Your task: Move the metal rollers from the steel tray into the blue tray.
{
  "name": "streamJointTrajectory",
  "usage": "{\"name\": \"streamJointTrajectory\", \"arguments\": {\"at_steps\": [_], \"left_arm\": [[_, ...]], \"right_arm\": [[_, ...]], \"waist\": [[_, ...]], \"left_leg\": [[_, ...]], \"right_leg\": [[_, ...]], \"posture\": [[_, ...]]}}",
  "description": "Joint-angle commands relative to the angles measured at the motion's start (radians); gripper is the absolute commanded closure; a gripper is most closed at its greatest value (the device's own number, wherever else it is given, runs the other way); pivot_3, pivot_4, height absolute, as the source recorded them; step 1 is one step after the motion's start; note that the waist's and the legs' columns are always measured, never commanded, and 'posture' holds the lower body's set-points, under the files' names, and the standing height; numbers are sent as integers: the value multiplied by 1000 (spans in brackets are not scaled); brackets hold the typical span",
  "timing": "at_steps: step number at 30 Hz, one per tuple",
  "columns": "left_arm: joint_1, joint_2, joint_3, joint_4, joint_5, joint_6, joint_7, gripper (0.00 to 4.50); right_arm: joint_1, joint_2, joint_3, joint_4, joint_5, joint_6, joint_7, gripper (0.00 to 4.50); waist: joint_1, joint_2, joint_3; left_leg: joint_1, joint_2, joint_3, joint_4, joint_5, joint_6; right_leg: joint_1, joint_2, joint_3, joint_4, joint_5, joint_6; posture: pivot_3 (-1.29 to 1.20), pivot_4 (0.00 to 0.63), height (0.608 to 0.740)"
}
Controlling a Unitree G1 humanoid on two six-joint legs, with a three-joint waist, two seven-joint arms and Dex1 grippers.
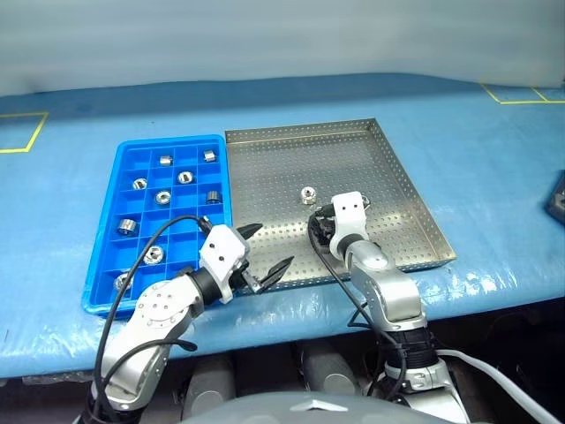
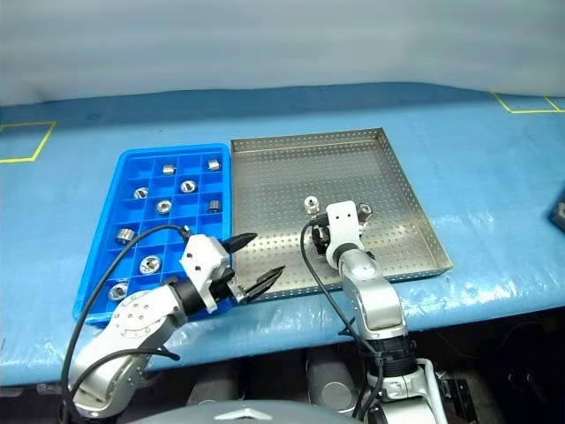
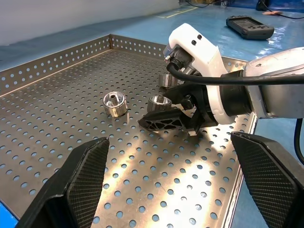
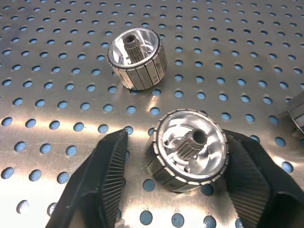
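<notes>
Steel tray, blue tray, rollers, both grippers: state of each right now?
Steel tray: three rollers left on its floor.
Blue tray: nine rollers in its compartments, other cells empty.
Roller: upright on the steel tray, between the right gripper's fingers.
Left gripper: open, holds nothing.
Right gripper: fingers around that roller, gap on one side.

Workshop or test-lab setting; tabletop (image 1: 494, 150) under blue plastic sheeting with yellow tape squares (image 1: 22, 132); perforated steel tray (image 1: 388, 159) beneath the right end effector (image 4: 178, 164).
</notes>
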Motion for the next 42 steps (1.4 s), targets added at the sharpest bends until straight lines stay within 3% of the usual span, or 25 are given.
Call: {"name": "streamJointTrajectory", "arguments": {"at_steps": [1,2,8,14,29,36,42], "left_arm": [[5,-1,-2,-16,-6,-26,7,0],[8,-4,0,-16,-4,-29,15,0],[42,-14,32,-9,29,-51,83,0],[87,-66,111,-20,69,-97,196,0],[314,-168,280,-211,123,-112,386,0],[434,-213,267,-254,142,-138,422,0],[446,-226,248,-260,154,-142,431,0]], "right_arm": [[-8,8,-14,-13,12,-23,11,2639],[-9,6,-11,-17,14,-19,18,2807],[-27,-41,95,-119,31,23,137,2797],[-164,-39,207,-149,49,8,250,2797],[-452,143,273,295,51,-206,372,2797],[-500,196,255,497,38,-295,390,2797],[-505,198,244,590,21,-323,392,2797]], "waist": [[0,0,0],[0,0,0],[1,0,0],[10,1,0],[143,1,1],[181,1,1],[203,1,1]], "left_leg": [[0,0,0,0,0,0],[0,0,0,0,0,0],[0,0,0,0,0,0],[1,0,-1,-1,0,0],[0,0,-2,-5,0,0],[0,1,-1,-5,0,0],[0,1,-1,-5,0,0]], "right_leg": [[0,0,0,0,0,0],[0,0,0,0,0,0],[0,0,0,0,0,0],[0,1,0,1,0,0],[-1,0,-3,-1,-2,-3],[-2,0,-3,-1,-3,-5],[-2,0,-4,-1,-3,-5]], "posture": [[-41,150,740],[-38,150,740],[-10,150,740],[73,150,740],[330,150,740],[391,150,740],[391,150,740]]}}
